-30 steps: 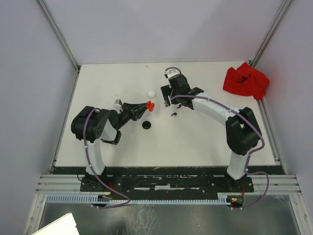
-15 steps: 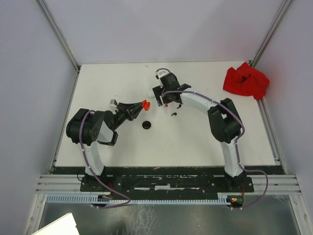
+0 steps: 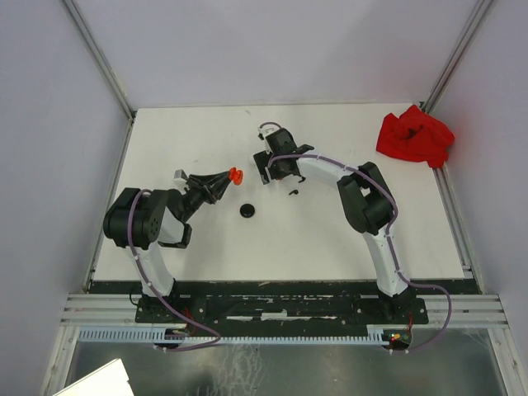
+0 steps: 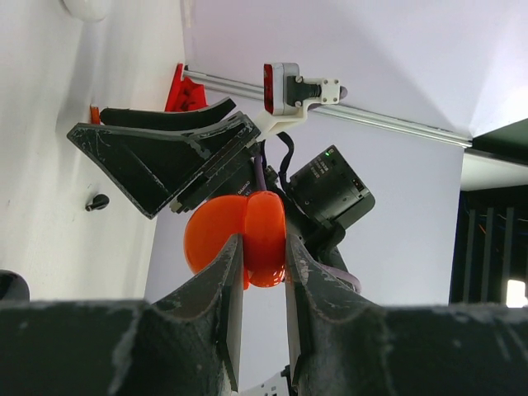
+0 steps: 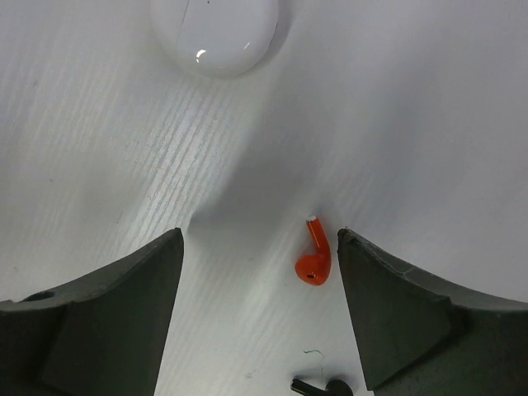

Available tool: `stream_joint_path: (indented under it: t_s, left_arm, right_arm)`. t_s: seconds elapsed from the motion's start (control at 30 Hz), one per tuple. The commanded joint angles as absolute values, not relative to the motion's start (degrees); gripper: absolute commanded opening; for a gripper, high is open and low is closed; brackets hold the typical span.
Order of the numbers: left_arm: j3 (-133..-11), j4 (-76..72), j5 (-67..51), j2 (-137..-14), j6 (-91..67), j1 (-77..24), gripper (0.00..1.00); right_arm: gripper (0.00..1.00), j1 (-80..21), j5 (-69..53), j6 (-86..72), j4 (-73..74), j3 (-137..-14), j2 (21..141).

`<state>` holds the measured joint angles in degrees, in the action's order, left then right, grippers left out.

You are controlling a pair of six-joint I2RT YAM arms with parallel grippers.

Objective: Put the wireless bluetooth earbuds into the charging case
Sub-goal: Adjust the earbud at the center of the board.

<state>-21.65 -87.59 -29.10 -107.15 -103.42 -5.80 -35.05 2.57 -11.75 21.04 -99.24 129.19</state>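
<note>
Nearest: black round plastic case (image 3: 247, 211) on white counter (image 3: 330, 239). Beyond it, left claw (image 4: 262, 243) clenched on red-orange round charging case (image 3: 234, 175). Farther, right claw (image 5: 260, 239) spread wide over small red comma-shaped earbud (image 5: 314, 262) lying on counter between its fingers, untouched. Two tiny black earbuds (image 5: 322, 385) near. White glossy round case (image 5: 216, 33) farthest.

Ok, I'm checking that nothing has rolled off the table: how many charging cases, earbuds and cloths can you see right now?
Charging cases: 3 (red case, white case, black case)
Earbuds: 3 (red earbud, two black earbuds)
Cloths: 1 (red cloth)
Total: 7
</note>
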Motion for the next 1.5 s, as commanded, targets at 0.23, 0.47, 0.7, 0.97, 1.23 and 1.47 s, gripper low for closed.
stream_joint_path:
  t_s: [0.23,0.47,0.7,0.97,1.23,1.47]
  left_arm:
    - [-20.9,-99.11,-30.41,-104.72,-103.11,-4.53,0.03]
    - [-20.73,-99.1,-30.52,-104.94,-102.98,-4.4,0.03]
    - [-20.65,-99.07,-30.49,-105.1,-102.83,-4.36,0.03]
    - [-20.44,-99.06,-30.41,-105.12,-102.66,-4.37,0.03]
    - [-20.39,-99.11,-30.41,-105.12,-102.5,-4.39,0.03]
    - [-20.3,-99.1,-30.4,-105.02,-102.44,-4.34,0.03]
  right_arm:
    - [0.83,-34.38,-0.99,-13.73,17.88,-102.3,130.95]
    - [0.83,-34.37,-4.2,-13.71,17.67,-101.92,131.16]
    - [0.81,-34.37,-6.57,-13.62,17.45,-99.72,129.81]
    - [0.81,-34.37,-8.04,-13.12,17.79,-96.3,127.32]
    - [0.81,-34.42,-8.37,-12.16,18.73,-93.8,125.02]
    - [0.8,-34.43,-8.74,-11.4,19.41,-92.28,123.67]
